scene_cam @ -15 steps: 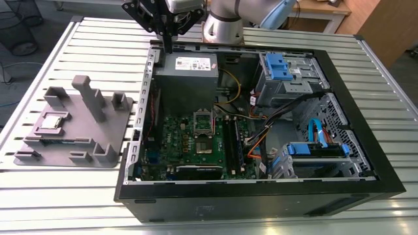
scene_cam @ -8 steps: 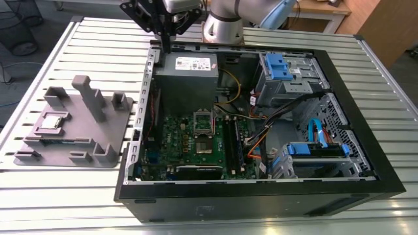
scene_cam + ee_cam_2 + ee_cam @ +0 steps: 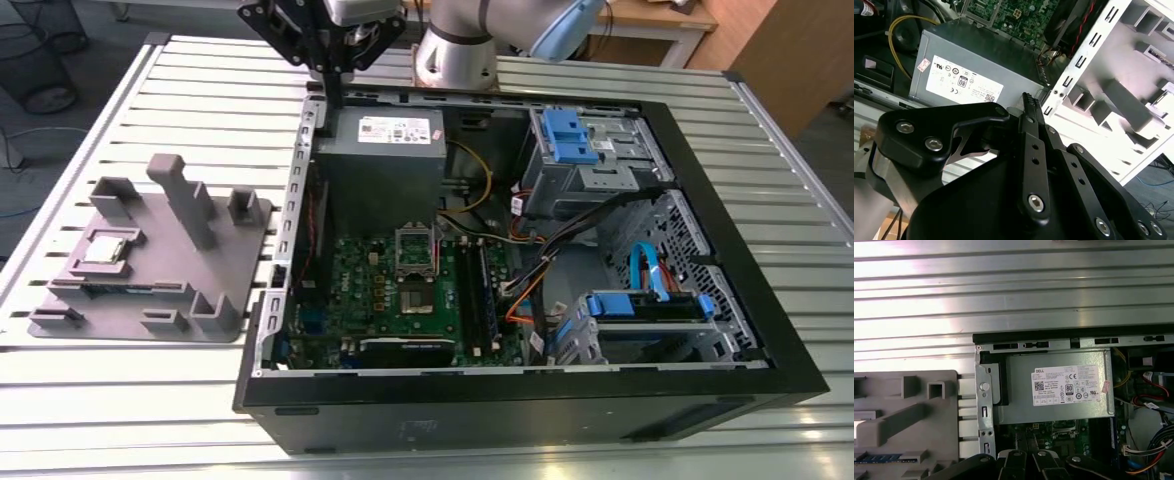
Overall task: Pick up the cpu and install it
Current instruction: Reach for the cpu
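Above the rear edge of the open computer case (image 3: 534,398), over the power supply (image 3: 387,150), my claw (image 3: 330,68) hangs with its fingers drawn together on nothing. In the second wrist view the serrated fingertips (image 3: 1028,102) meet with no gap.

The cpu (image 3: 107,248) lies flat in a recess of the grey tray (image 3: 234,262) on the slatted table (image 3: 134,90). It sits at the exterior view's left, well apart from me and from the socket (image 3: 418,262) on the green motherboard (image 3: 347,290).

Judgement: light, rigid, with a smooth metal top that is likely slippery, and underside contacts that are likely fragile. Best taken by two opposite edges, gently, and kept level.

Hard to make out:
- the chip's orientation mark
- how much edge the recess leaves free
- whether the socket frame stands open

The first wrist view cuts the tray off at its border.
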`<state>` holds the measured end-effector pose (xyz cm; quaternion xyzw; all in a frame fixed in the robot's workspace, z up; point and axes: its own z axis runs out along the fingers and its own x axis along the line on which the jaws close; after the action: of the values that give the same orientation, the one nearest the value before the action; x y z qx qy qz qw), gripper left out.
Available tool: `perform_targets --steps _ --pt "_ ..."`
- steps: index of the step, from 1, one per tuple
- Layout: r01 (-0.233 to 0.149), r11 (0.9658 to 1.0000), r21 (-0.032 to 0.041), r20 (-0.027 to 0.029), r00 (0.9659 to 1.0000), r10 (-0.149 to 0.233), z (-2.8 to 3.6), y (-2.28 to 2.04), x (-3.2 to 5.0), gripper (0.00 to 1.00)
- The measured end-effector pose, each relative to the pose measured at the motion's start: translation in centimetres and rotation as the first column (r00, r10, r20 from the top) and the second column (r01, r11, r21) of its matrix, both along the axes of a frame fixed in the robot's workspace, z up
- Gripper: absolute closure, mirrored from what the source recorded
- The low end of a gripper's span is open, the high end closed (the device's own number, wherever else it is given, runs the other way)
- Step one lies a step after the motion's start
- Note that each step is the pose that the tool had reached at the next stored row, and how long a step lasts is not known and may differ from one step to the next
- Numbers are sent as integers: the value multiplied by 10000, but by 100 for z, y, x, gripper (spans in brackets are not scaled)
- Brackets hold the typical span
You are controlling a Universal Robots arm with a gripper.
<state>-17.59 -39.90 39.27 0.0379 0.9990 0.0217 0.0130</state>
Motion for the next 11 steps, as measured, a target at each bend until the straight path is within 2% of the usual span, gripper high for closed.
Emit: perform_targets --steps 11 --pt "0 10000 1 1 10000 0 -2 0 -103 89"
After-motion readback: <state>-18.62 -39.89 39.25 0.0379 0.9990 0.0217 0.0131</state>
